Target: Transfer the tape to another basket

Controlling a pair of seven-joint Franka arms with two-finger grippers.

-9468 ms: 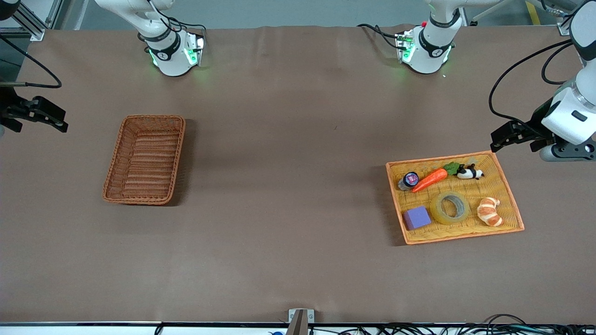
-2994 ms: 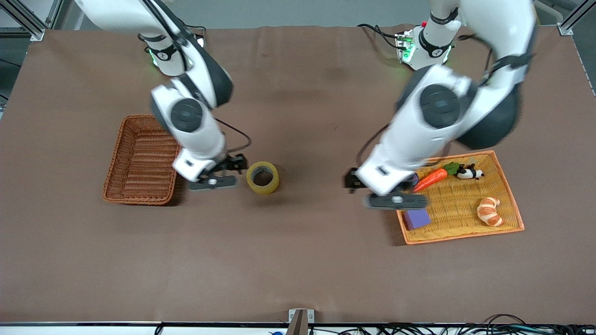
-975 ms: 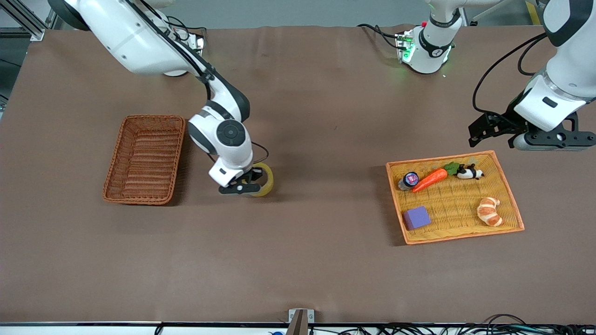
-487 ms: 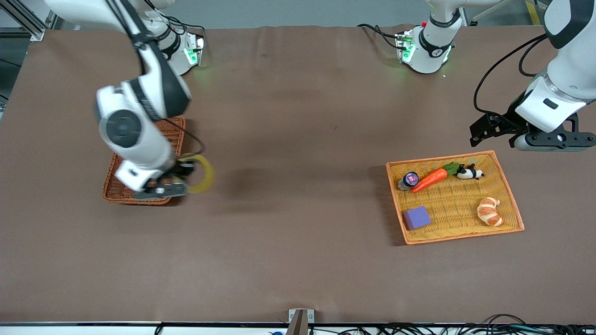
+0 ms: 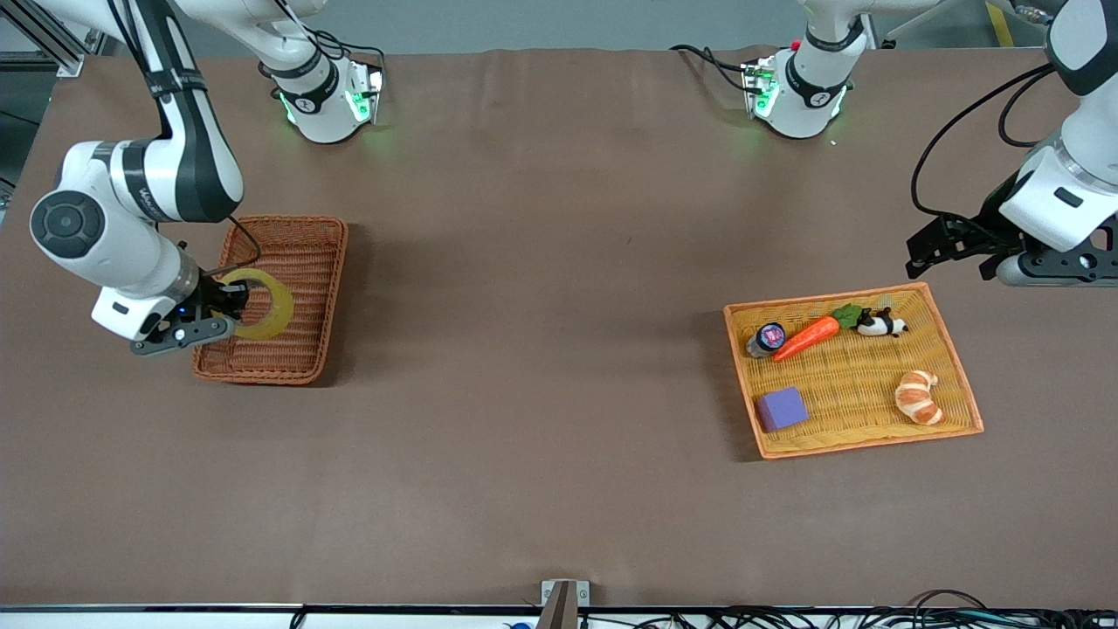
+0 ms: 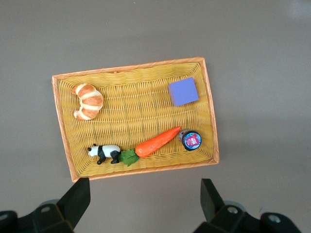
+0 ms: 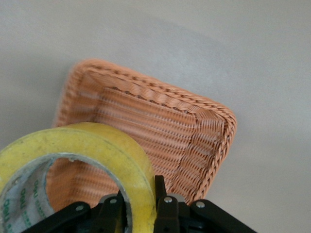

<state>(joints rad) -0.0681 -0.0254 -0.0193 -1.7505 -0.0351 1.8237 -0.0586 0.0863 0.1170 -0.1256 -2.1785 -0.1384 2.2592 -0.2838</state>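
The tape (image 5: pixel 269 307), a translucent yellowish ring, lies roughly flat in my right gripper (image 5: pixel 223 307), which is shut on its wall. It hangs over the reddish-brown wicker basket (image 5: pixel 337 279), above the half nearer the front camera. In the right wrist view the tape (image 7: pixel 121 155) is pinched between the fingers of the right gripper (image 7: pixel 141 191), with the basket (image 7: pixel 204 131) below. My left gripper (image 5: pixel 952 249) is open and empty, over bare table beside the yellow tray. It shows wide open in the left wrist view (image 6: pixel 143 201).
The yellow woven tray (image 5: pixel 742 384) at the left arm's end holds a carrot (image 5: pixel 808 336), a dark-capped jar (image 5: pixel 769 339), a panda figure (image 5: pixel 882 325), a croissant (image 5: pixel 917 397) and a purple block (image 5: pixel 782 408). The tray also shows in the left wrist view (image 6: pixel 60 126).
My right gripper has carried the tape from over the table beside the basket to over the basket. The left arm has shifted slightly toward its end of the table.
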